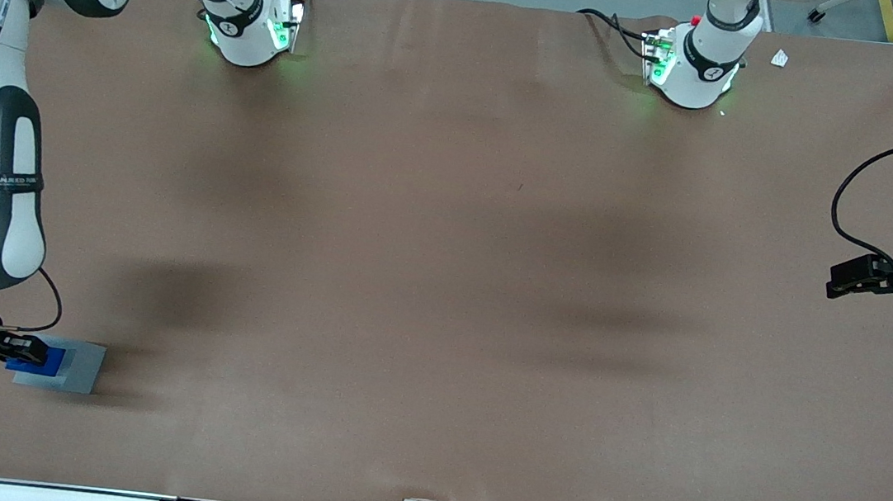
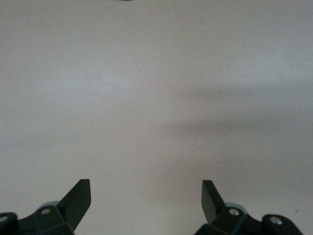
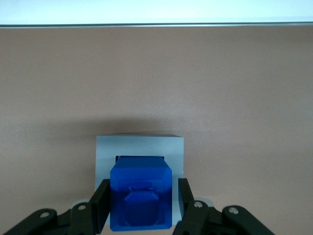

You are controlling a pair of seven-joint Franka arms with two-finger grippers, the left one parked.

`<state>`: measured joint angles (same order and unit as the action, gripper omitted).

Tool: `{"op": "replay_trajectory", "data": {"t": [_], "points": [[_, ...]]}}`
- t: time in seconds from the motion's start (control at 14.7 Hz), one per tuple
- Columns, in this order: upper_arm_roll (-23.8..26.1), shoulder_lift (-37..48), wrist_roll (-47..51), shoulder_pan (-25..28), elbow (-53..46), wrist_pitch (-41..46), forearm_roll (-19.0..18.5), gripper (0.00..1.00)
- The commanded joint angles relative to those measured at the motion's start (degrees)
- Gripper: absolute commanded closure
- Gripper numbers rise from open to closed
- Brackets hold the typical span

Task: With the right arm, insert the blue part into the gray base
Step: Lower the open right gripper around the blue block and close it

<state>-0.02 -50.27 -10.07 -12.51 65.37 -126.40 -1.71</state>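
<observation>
hand (image 3: 141, 205) closing on blue part (image 3: 141, 196) over gray base (image 3: 139, 147) (recess partly hidden) | risk: slight misalignment would catch the part on the rim

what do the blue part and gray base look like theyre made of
Blue part, between the gripper fingers over the base: probably molded or printed plastic, uniform saturated colour, slight sheen, crisp edges. Gray base: likely matte plastic too, flat even gray, no metallic glint.
</observation>
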Motion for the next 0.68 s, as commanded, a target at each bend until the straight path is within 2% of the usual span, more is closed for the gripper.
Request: {"op": "replay_trajectory", "data": {"t": [0.0, 0.07, 0.27, 0.34, 0.61], "points": [[0.63, -0.89, -0.03, -0.24, -1.48, 0.72, -0.4, 0.5], [0.63, -0.89, -0.03, -0.41, -1.39, 0.72, -0.31, 0.57], [0.63, -0.8, -0.03, -0.24, -1.39, 0.72, -0.31, 0.88], [0.63, -0.8, -0.03, -0.5, -1.39, 0.8, -0.4, 0.93], [0.63, -0.36, -0.21, -0.68, -1.39, 1.15, -0.4, 0.96]]}}
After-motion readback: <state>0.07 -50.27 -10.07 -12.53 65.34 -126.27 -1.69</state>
